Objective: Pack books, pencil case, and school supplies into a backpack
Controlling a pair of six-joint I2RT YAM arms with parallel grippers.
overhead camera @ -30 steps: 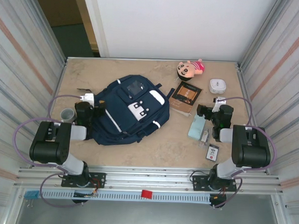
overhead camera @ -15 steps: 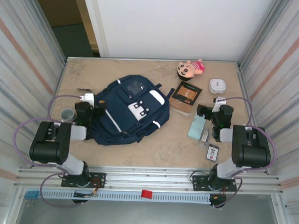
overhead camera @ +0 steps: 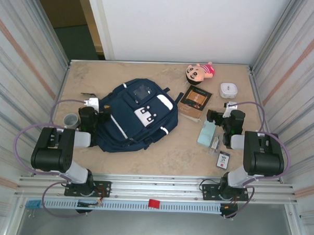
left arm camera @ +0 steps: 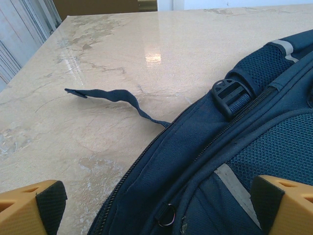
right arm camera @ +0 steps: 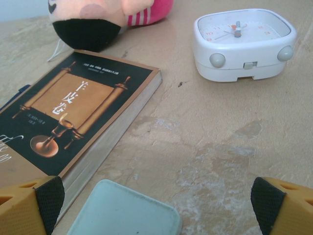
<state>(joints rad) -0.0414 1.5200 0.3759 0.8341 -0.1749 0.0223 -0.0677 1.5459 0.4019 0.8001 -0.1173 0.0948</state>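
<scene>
1. The left pincer (left arm camera: 159, 208) is spread wide and empty, low at the left edge of the backpack (overhead camera: 139, 115). One fingertip is over fabric, the other over the bare surface (left arm camera: 98, 58).
2. The backpack lies flat mid-surface, with a loose strap (left arm camera: 115, 98) trailing beside it.
3. The right pincer (right arm camera: 157, 205) is wide and empty, over the far end of the pencil case (overhead camera: 207, 134).
4. The book (overhead camera: 195, 102) lies between the backpack and a white box (overhead camera: 228, 90), with a doll (overhead camera: 199, 72) just behind.
5. The card packet (overhead camera: 223, 160) and clear piece (overhead camera: 215, 143) lie beside the case, on its near right.

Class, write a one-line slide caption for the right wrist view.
Open right gripper by pencil case, facing book, plush doll and clock.
</scene>
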